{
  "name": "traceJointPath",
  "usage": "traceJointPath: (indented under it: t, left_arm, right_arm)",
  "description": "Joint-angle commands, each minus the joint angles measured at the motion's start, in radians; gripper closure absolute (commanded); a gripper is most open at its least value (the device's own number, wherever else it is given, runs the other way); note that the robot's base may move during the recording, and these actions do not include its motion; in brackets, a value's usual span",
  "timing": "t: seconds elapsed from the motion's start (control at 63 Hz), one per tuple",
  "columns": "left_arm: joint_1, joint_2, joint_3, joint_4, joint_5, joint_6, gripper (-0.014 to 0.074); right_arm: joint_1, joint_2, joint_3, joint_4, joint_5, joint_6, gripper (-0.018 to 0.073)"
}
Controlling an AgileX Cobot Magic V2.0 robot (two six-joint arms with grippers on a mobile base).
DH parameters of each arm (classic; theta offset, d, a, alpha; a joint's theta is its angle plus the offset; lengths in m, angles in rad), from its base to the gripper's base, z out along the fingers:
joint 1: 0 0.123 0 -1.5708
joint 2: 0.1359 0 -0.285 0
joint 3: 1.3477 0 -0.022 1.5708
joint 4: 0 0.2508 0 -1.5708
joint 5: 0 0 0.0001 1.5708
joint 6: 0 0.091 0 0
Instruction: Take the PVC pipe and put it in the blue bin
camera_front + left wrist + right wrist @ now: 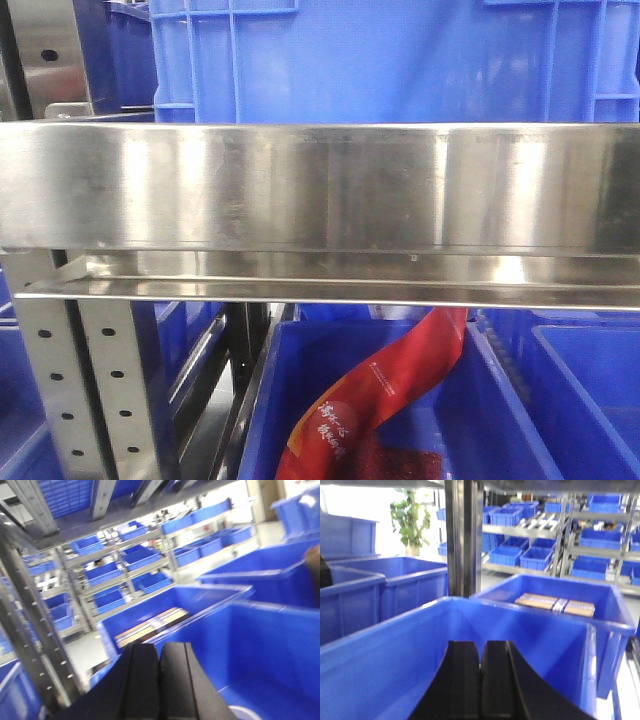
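My left gripper [160, 647] is shut, its black fingers pressed together with nothing between them, hanging over the inside of a blue bin [280, 645]. A pale rounded edge [245, 713] peeks in at the bottom of the left wrist view, and too little of it shows to tell whether it is the PVC pipe. My right gripper [481, 645] is also shut and empty, above another blue bin [380, 665]. Neither gripper shows in the front view.
A wide steel shelf beam [320, 190] fills the front view, with a blue crate [400, 60] above it and a blue bin holding a red packet [390, 390] below. Neighbouring bins hold brown boxes [150, 625] [555, 604]. A steel upright [462, 535] stands ahead. Racks of blue bins line the background.
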Motion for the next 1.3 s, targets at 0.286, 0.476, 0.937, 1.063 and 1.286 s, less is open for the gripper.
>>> traceJointPath:
  t: [0.286, 0.476, 0.937, 1.063, 1.286]
  left_arm:
    - [-0.094, -0.101, -0.004, -0.027, 0.032, -0.002, 0.0707]
    - [-0.142, -0.107, 0.021, -0.03, -0.015, -0.002, 0.0707]
    - [-0.173, -0.251, 0.205, -0.058, -0.109, 0.0, 0.0707]
    - [-0.173, -0.267, 0.209, -0.056, -0.109, 0.0, 0.0707]
    - [-0.173, -0.271, 0.209, -0.06, -0.105, 0.0, 0.0707]
  right_arm:
    - [0.001, -0.158, -0.008, -0.04, 0.137, -0.003, 0.0727]
    - [0.001, -0.238, -0.006, -0.084, 0.222, -0.003, 0.0727]
    - [0.001, -0.384, 0.076, -0.094, 0.259, -0.003, 0.0727]
    - [0.001, -0.39, 0.076, -0.094, 0.259, -0.003, 0.0727]
    - [0.001, -0.39, 0.076, -0.094, 0.261, -0.003, 0.0727]
